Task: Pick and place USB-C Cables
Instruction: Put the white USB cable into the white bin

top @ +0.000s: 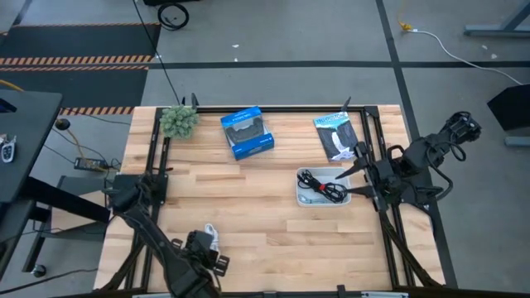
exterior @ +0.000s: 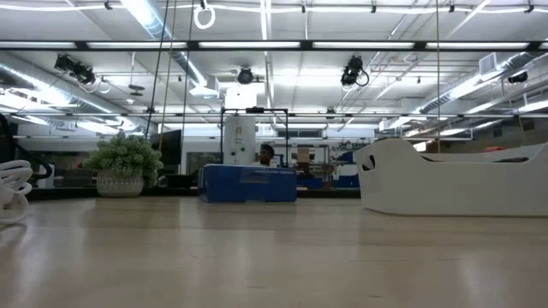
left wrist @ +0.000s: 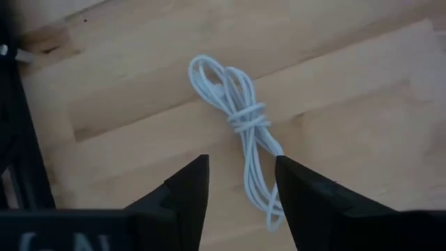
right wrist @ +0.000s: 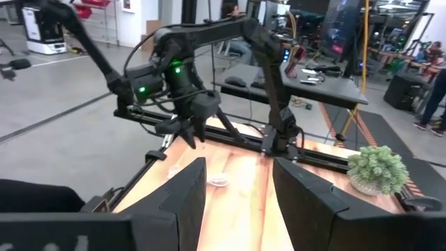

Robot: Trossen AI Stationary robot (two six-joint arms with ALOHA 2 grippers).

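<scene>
A white USB-C cable [left wrist: 240, 122], bundled and tied round its middle, lies flat on the wooden table near the near-left corner [top: 211, 236]; it also shows in the low view [exterior: 12, 192]. My left gripper [left wrist: 242, 174] is open above it, and the cable's lower end runs between the fingers. The white tray [top: 302, 192] at right centre holds dark bundled cables [top: 325, 185]. My right gripper [right wrist: 238, 167] is open beside the tray's right end [top: 363, 172], pointing toward the table's left side.
A blue box [top: 247, 132] and a flat black-and-white packet [top: 337, 135] lie near the far edge. A small potted plant [top: 178, 122] stands at the far-left corner. Bare wood stretches across the table's middle and near side. The tray [exterior: 454, 175] rises on the low view's right.
</scene>
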